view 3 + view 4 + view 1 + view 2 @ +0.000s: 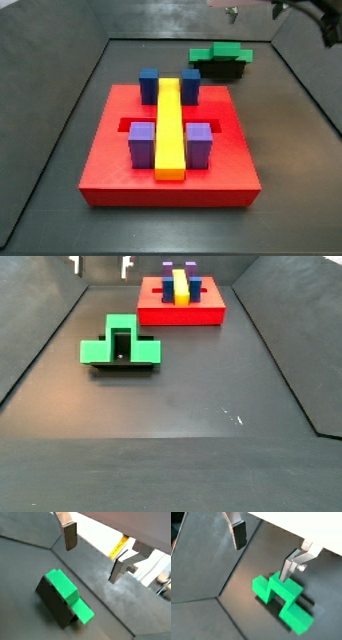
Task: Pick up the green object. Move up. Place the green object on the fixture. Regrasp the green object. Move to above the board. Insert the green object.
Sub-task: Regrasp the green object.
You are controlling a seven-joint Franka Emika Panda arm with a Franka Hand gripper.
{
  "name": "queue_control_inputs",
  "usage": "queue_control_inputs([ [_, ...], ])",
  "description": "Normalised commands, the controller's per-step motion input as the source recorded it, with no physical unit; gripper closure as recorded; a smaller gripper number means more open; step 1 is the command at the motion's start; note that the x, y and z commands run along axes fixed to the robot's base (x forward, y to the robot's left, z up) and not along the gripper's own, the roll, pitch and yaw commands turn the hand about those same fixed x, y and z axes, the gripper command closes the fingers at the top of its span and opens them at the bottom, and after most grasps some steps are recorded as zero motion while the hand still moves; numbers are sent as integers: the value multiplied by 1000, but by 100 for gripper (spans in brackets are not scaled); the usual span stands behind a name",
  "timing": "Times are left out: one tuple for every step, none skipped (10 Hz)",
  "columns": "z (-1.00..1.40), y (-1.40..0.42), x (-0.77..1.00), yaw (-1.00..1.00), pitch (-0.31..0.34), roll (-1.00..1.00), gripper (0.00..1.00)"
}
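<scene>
In both wrist views: gripper (92, 554) hanging released above the floor, silver fingers (69, 536) spread wide, nothing between the pads. Green object (68, 594) resting on top of the dark fixture (52, 603), below the jaws and apart from them, offset toward one finger rather than centred in the gap. Same spread fingers (238, 533) seen from the opposite side, with the green object (281, 599) lying just under the far finger; long axis running slantwise to the line between the pads.

In both side views: green object (221, 53) seated on the fixture (218, 70), beyond one edge of the red board (168, 178), well apart from it. Only the fingertips of the gripper (102, 264) showing at the frame edge, raised clear above the green object (120, 344) and fixture (123, 366). Judging from this: placing done, regrasp pending, calling for a shift to centre over the block and a descent.
</scene>
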Motion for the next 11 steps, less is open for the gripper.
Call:
queue_control_inputs([
  [-163,0,-497,-103,391,666,0],
  [-186,0,-614,-174,349,406,0],
  [-166,0,-374,-177,263,194,0],
  [-106,0,0,0,0,126,0],
  [-106,0,317,86,0,149,0],
  [-131,0,374,146,0,191,0],
  [-260,0,157,120,0,154,0],
  [-303,0,0,63,60,100,0],
  [-337,0,-20,26,109,140,0],
  [-294,6,-249,0,163,9,0],
  [-297,40,-343,-31,160,0,0],
])
